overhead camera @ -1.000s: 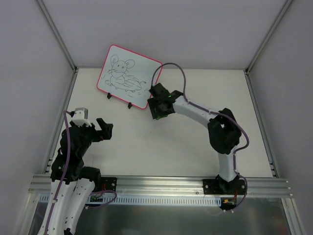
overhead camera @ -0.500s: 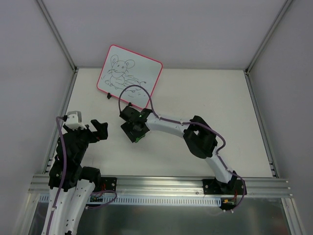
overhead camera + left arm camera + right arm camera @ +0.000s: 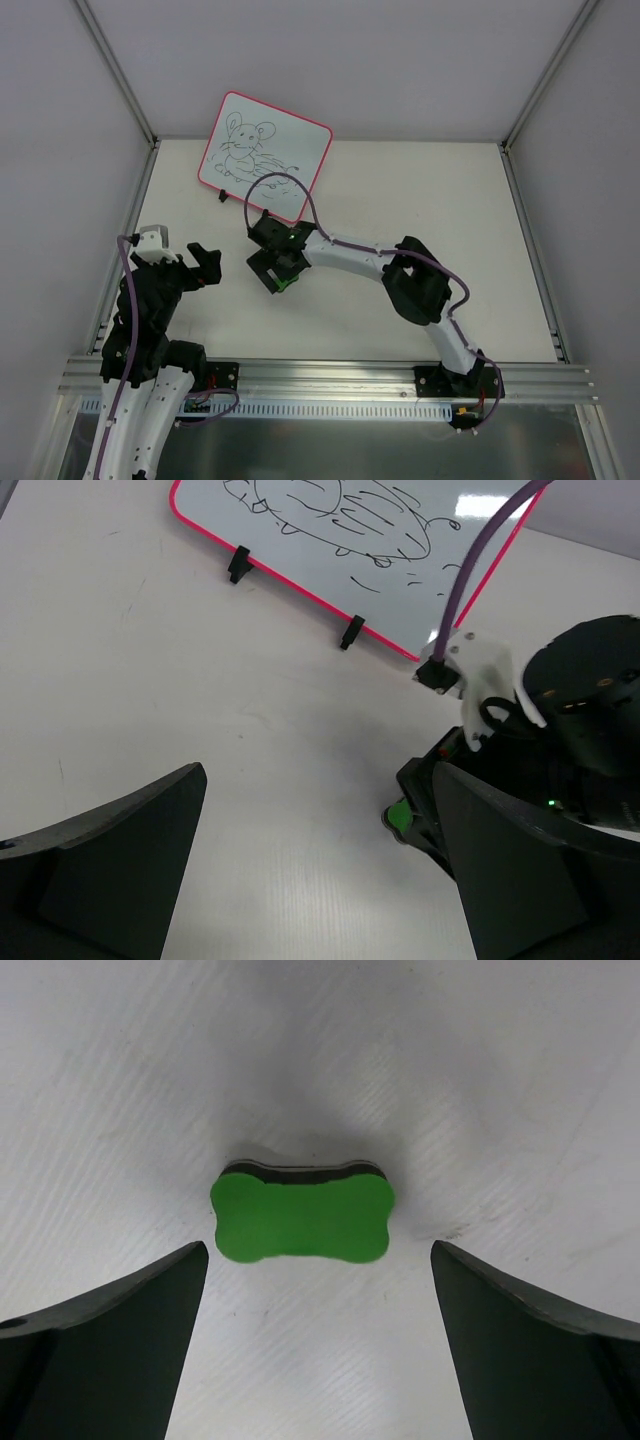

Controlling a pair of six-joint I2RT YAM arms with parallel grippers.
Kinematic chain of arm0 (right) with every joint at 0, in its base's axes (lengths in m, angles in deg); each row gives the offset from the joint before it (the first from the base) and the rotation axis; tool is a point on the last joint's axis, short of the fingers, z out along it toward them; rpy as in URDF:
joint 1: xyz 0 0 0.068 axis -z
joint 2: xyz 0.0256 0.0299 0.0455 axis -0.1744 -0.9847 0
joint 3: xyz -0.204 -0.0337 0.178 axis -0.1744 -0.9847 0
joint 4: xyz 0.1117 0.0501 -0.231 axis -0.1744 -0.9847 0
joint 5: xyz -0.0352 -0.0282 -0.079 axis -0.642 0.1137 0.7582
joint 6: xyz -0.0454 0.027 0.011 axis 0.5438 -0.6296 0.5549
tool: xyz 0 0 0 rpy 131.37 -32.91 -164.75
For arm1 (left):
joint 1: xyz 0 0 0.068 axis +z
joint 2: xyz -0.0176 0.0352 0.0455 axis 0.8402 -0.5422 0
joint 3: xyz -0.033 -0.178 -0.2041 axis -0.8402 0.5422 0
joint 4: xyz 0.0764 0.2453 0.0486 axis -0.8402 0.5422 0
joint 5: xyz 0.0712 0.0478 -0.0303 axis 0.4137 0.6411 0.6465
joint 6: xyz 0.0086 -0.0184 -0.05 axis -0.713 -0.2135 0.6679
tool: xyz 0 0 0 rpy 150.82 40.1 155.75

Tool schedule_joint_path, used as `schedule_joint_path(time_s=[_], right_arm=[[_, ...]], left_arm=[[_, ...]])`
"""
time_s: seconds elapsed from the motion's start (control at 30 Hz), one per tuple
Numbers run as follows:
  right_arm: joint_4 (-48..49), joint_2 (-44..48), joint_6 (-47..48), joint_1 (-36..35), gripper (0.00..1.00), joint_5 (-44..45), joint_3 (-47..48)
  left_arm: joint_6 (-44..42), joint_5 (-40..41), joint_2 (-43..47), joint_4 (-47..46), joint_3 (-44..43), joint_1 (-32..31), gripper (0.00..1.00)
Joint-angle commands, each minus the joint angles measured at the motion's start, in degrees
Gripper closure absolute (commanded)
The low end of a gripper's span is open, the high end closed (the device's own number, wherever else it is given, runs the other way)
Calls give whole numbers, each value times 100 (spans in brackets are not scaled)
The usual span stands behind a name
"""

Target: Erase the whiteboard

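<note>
The whiteboard (image 3: 265,155) leans on its stand at the back left, with a black mouse drawing on it; its lower edge also shows in the left wrist view (image 3: 300,550). A small green eraser (image 3: 300,1218) lies flat on the table, and it shows in the top view (image 3: 284,281) and the left wrist view (image 3: 400,815). My right gripper (image 3: 275,268) hangs open right over the eraser, one finger on each side and not touching it (image 3: 318,1260). My left gripper (image 3: 208,266) is open and empty to the eraser's left (image 3: 320,780).
The stand's black feet (image 3: 222,196) rest on the table under the board's lower edge. The right arm's purple cable (image 3: 290,185) loops up in front of the board's lower right corner. Grey walls close in the table at the back and sides.
My right gripper has swung from beside the board's lower right corner to the left and nearer, stopping over the green eraser. My left arm drew back slightly.
</note>
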Motion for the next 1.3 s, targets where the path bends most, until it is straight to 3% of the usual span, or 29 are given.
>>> schedule_joint_path(time_s=[0.0,0.1,0.3,0.43,0.67,0.97,1.27], right_arm=[[277,1278,221,288,1,83,-397],[796,1973,282,815,1,-216,-995],[1534,2450,678,1633,3,-146,-1235],[2665,2530,705,2204,2,-846,-1481],[3397,1785,178,3066,3,-2210,-919],[4452,773,-288,3137,4,-2150,-418],[5832,17,-1008,3295,18,-2352,-383]], left_arm=[[10,-139,-77,-176,44,12,1],[1,-227,-121,-167,44,21,1],[-17,-351,-244,-176,35,47,1],[-34,-377,-271,-176,35,56,1],[-52,-377,-359,-184,26,65,1],[-70,-518,-403,-176,26,73,1],[-87,-597,-490,-176,26,91,1]])
